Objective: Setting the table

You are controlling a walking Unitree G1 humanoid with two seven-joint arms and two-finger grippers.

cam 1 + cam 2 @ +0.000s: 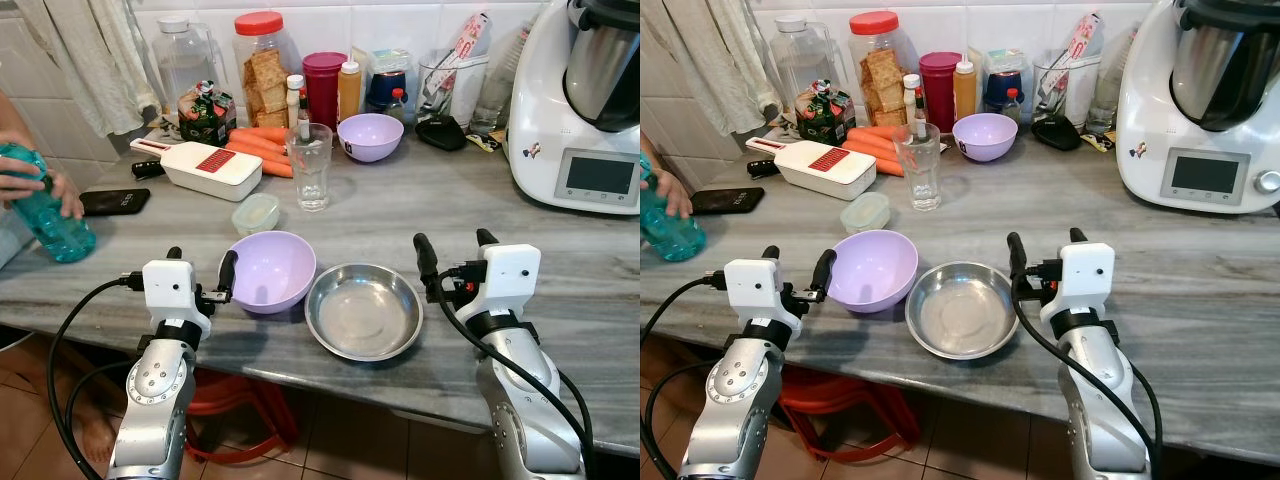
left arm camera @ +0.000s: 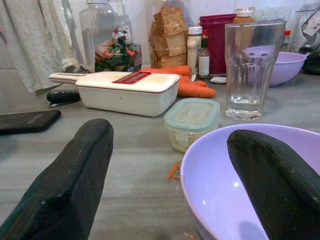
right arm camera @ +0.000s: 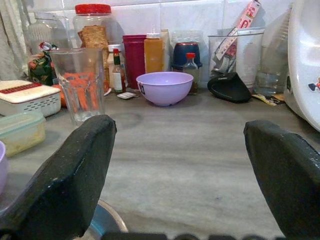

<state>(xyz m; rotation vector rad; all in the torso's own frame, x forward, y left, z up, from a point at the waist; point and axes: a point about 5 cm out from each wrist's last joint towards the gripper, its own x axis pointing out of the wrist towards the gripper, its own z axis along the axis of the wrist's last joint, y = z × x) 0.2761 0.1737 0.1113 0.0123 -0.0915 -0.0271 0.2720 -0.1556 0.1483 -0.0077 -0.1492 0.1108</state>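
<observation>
Two grippers, both spread: our left gripper [image 1: 202, 272] hovers by the round lilac plastic bowl's [image 1: 272, 270] rim near the grey surface's [image 1: 560, 250] edge, where we risk tipping it floorward.

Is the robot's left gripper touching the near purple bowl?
Cannot tell. In the left wrist view the left gripper is by the purple bowl's rim, one finger in front of it, but no clear contact or gap is visible.

Near the counter's [image 1: 1200, 300] front edge, a lilac bowl [image 1: 872, 270] touches a steel dish [image 1: 961, 310], flanked by the open left gripper [image 1: 797, 268] and right gripper [image 1: 1046, 251].
</observation>
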